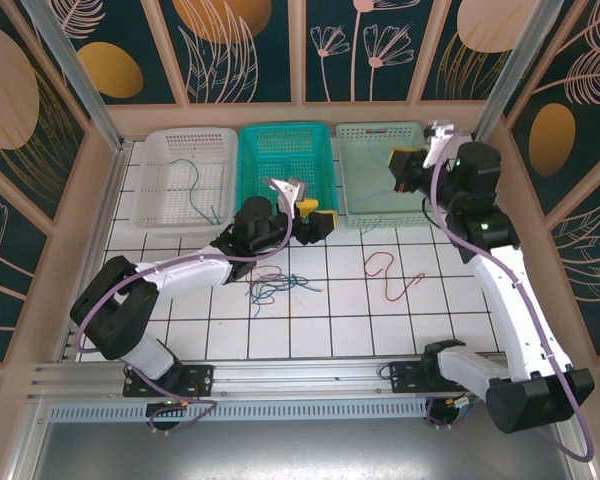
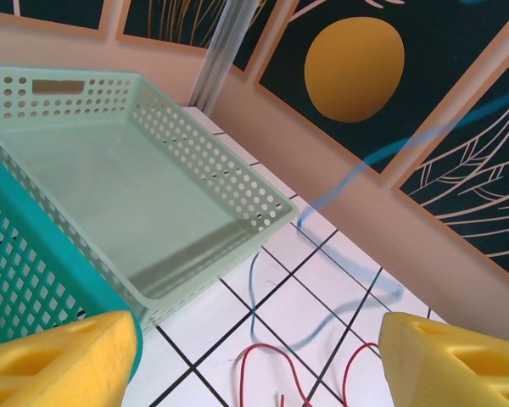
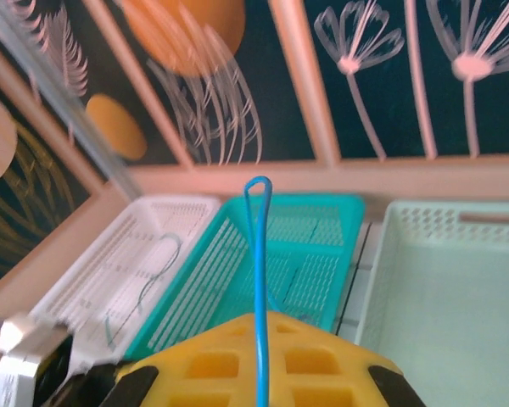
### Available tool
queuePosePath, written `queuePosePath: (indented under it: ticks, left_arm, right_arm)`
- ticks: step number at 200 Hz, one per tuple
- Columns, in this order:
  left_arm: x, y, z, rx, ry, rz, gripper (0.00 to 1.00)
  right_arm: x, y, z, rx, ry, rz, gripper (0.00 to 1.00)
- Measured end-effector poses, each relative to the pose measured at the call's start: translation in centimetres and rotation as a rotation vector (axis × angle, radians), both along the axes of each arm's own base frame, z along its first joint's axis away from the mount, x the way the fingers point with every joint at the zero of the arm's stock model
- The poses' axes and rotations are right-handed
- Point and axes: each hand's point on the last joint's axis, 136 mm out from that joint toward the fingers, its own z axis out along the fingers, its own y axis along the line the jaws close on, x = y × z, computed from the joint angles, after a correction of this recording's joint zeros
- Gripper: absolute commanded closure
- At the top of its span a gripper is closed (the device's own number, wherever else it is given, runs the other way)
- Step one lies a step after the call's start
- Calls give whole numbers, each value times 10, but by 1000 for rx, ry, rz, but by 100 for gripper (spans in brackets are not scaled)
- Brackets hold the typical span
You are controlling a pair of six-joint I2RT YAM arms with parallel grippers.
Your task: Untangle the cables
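Blue cable [image 3: 257, 280] in right hand [image 3: 259, 339]

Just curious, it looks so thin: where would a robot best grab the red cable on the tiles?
Probably from straight above, across the arched bend of the red cable: it lies flat and alone on the tiles, apart from the tangle, with bare floor either side of the strand.

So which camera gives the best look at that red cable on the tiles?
The top external view: the red cable lies there whole, every bend visible against the white tiles. The left wrist view catches just the tops of two loops, cut off at the picture's bottom edge.
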Motion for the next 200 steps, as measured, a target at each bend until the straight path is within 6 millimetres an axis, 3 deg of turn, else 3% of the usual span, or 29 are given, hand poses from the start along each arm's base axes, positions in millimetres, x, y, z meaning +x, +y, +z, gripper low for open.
queuePosePath:
  ticks: [27, 53, 74, 121, 149, 174, 189, 200]
  left_arm:
    - [2, 2, -1, 6, -2, 17, 24]
    - [5, 7, -7, 29, -1, 48, 22]
    - [6, 13, -14, 51, 3, 81, 21]
    - [7, 29, -24, 97, 4, 147, 19]
    - [8, 36, -30, 124, 8, 176, 18]
    - [9, 41, -35, 143, 13, 197, 18]
    - [10, 42, -36, 149, 12, 205, 18]
    - [10, 43, -36, 150, 11, 211, 18]
  right_arm:
    - [32, -18, 20, -8, -32, -75, 100]
    - [79, -37, 7, -32, 10, -139, 100]
    - [122, -52, -35, -50, 100, -183, 100]
    - [194, -69, -175, -84, 403, -209, 100]
    - [219, -66, -241, -92, 571, -173, 100]
    - [228, -64, -279, -97, 667, -157, 100]
    - [229, -64, -294, -102, 705, -154, 90]
    - [231, -64, -299, -109, 716, -150, 69]
